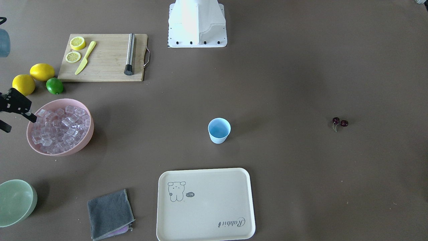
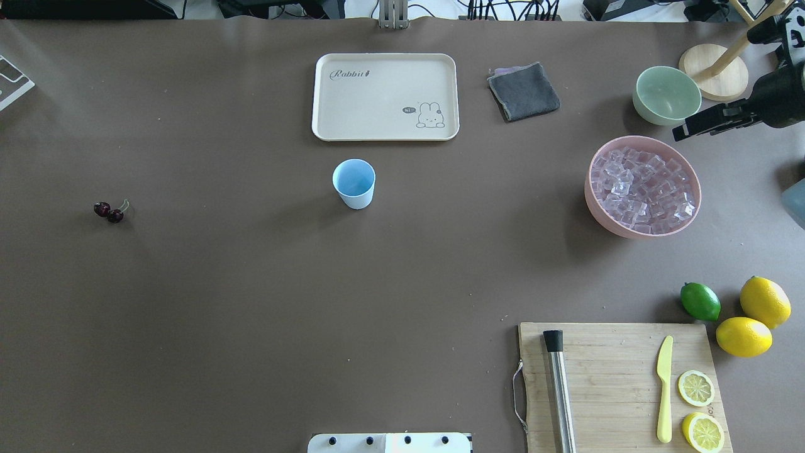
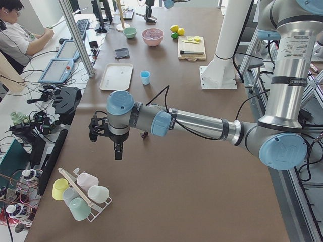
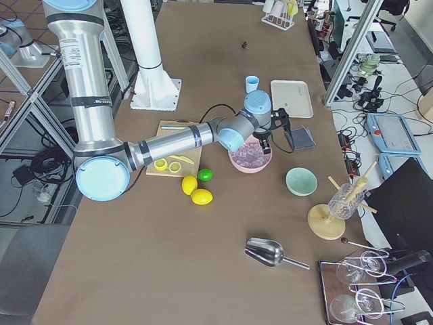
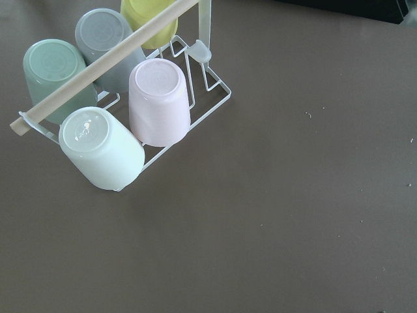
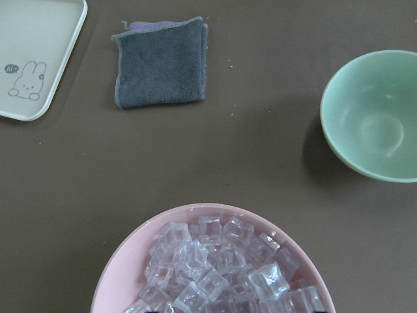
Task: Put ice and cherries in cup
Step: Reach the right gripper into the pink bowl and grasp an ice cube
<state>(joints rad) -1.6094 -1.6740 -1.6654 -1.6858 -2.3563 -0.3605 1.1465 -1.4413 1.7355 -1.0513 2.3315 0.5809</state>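
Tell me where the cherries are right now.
Overhead view: the cherries lie far out on the robot's left side, well left of the cup.
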